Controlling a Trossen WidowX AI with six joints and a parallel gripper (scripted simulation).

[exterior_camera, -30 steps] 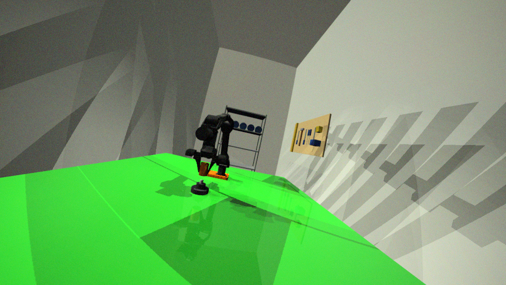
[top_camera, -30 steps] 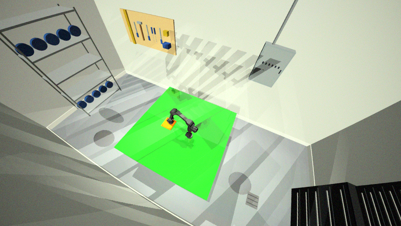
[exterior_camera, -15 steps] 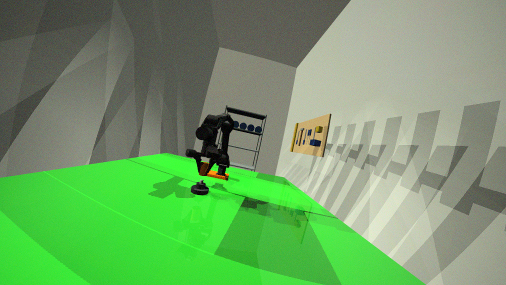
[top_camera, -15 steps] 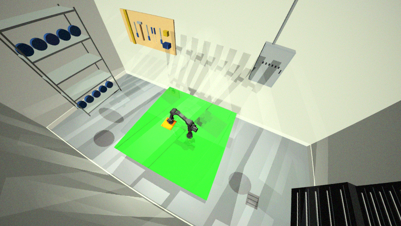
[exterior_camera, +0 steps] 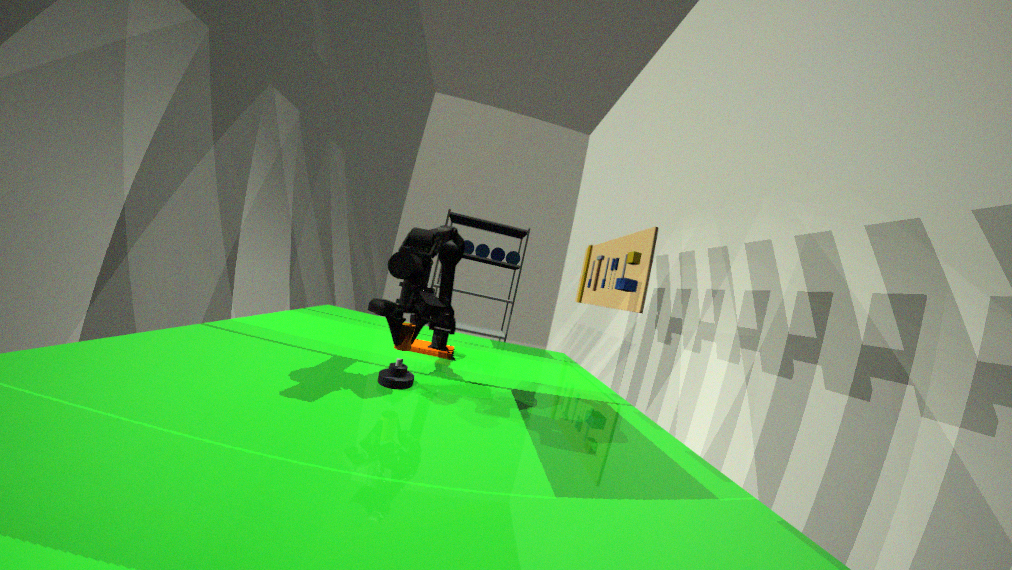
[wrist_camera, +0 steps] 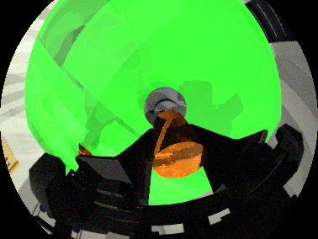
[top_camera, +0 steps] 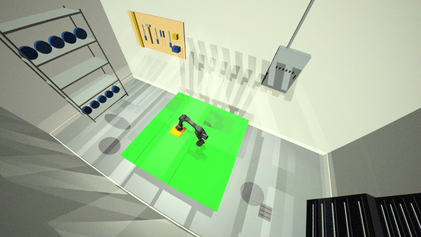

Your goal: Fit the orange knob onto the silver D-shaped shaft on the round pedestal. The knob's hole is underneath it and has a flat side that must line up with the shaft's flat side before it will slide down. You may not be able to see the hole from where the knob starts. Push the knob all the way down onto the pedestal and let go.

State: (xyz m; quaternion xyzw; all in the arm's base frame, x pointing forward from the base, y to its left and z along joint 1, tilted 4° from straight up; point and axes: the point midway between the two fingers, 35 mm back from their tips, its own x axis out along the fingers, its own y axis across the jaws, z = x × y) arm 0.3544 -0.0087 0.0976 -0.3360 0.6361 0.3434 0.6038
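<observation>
The orange knob (exterior_camera: 405, 335) (wrist_camera: 178, 160) hangs clamped in the gripper (top_camera: 199, 140) (exterior_camera: 404, 344) (wrist_camera: 170, 130) above the round pedestal (top_camera: 199, 144) (exterior_camera: 395, 378) (wrist_camera: 153, 105), grasped but not yet seated, with flat-side alignment, the push down and release apparently remaining.

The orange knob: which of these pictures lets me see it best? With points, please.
The wrist view: the orange knob (exterior_camera: 405, 336) (wrist_camera: 178, 161) looks largest there, held in the gripper (exterior_camera: 405, 339) (wrist_camera: 170, 130). The exterior view shows it small, above the pedestal (exterior_camera: 395, 378) (wrist_camera: 165, 101); the top view, barely a speck.
</observation>
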